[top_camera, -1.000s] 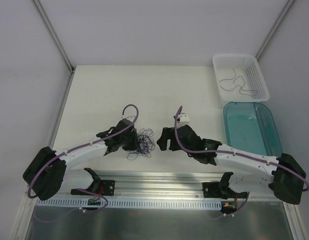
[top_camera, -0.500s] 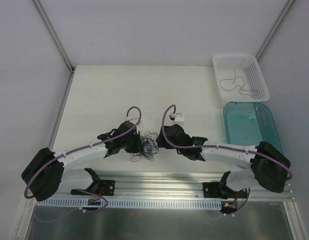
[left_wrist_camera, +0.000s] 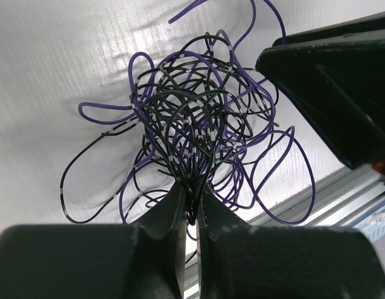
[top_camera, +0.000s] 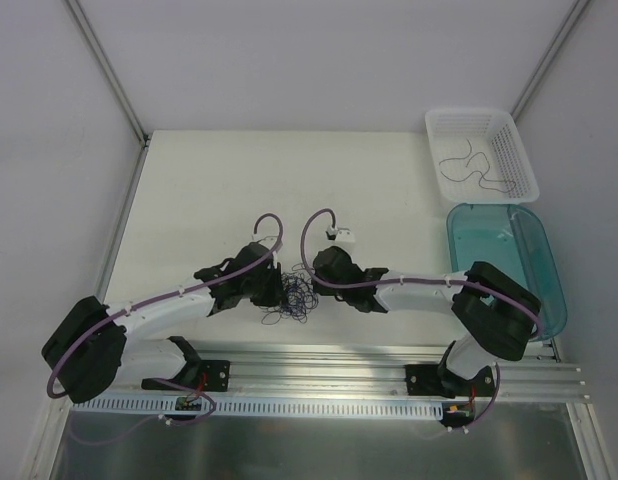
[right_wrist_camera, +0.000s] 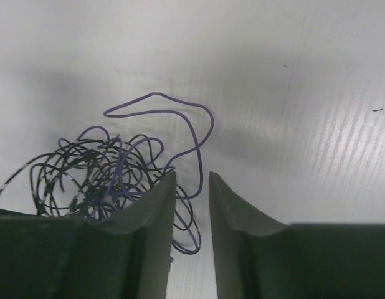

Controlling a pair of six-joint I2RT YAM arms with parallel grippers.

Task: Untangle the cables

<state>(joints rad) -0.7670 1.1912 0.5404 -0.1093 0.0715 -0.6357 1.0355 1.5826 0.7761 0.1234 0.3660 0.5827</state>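
Note:
The cables (top_camera: 295,294) are a small wad of thin black and purple strands on the white table, between my two grippers. My left gripper (top_camera: 277,288) is shut on the cables; in the left wrist view a bundle of strands (left_wrist_camera: 192,118) fans out from its closed tips (left_wrist_camera: 192,187). My right gripper (top_camera: 313,272) reaches the wad from the right. In the right wrist view its jaws (right_wrist_camera: 192,177) stand a narrow gap apart, with purple loops (right_wrist_camera: 195,187) running between them. Most of the wad (right_wrist_camera: 93,171) lies left of them.
A white basket (top_camera: 509,135) at the back right holds one loose dark strand (top_camera: 473,166). A teal tray (top_camera: 529,290) lies just in front of it. An aluminium rail (top_camera: 319,362) runs along the near table edge, close in front of the wad.
The right arm has swung left to the wad and its jaws have narrowed from wide to a small gap around loops. The left gripper has stayed shut on the cables.

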